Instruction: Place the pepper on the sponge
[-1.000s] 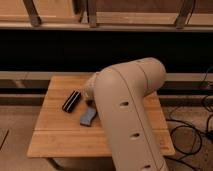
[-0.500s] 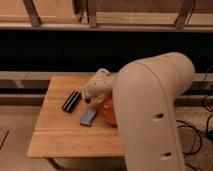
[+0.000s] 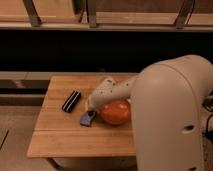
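**Item: end effector** [image 3: 92, 107] – At the left tip of the pale arm [image 3: 170, 110], low over the tabletop [image 3: 60, 135]. It is directly above the far edge of the sponge [image 3: 87, 119] and close against the left side of the orange dish [image 3: 117, 112]. Compared with half a second back it sits higher and nearer. A second back the arm's bulk fills the middle of the view and hides the dish, whereas now that bulk stands to the right and the dish shows in full. Whether the end effector is spread or closed cannot be told.

**Item: sponge** – Blue-grey pad, flat on the tabletop, just left of and nearer than the dish. Its place matches both earlier views. Its far part is overlapped by the end effector.

**Item: pepper** – Not made out anywhere. Nothing dark red and elongated shows on the visible part of the sponge, on the bare wood or beside the dish. It may be inside the end effector or hidden beneath it.

**Item: black bar** [image 3: 71, 100] – Lies on a slant to the far left of the sponge, apart from it, with its position unchanged.

**Reading for the task** – The move over the sponge fits a delivery in hand. With the pepper hidden, the view does not confirm it.
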Robot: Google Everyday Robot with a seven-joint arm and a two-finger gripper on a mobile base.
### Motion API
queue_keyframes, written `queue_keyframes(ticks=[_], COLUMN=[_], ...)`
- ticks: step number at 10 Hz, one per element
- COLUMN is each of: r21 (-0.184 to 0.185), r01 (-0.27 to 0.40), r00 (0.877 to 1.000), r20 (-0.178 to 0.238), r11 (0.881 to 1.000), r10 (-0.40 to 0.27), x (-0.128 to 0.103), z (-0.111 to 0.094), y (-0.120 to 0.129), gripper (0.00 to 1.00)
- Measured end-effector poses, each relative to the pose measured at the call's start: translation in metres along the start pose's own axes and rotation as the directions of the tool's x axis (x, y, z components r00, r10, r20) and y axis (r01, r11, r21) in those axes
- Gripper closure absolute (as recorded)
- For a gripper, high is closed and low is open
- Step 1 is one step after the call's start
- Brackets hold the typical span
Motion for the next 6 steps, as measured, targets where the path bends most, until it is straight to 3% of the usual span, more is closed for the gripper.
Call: queue_keyframes(ticks=[3,6], r21=[-0.059,-0.088], r01=[0.081,0.141], r00=[0.995,0.983], r20=[-0.054,-0.102], r11=[0.995,0.986], r10=[-0.085,-0.150], x=[0.014,0.027], z=[0.005,0.008], y=[0.036,0.053], gripper=[0.98,0.95])
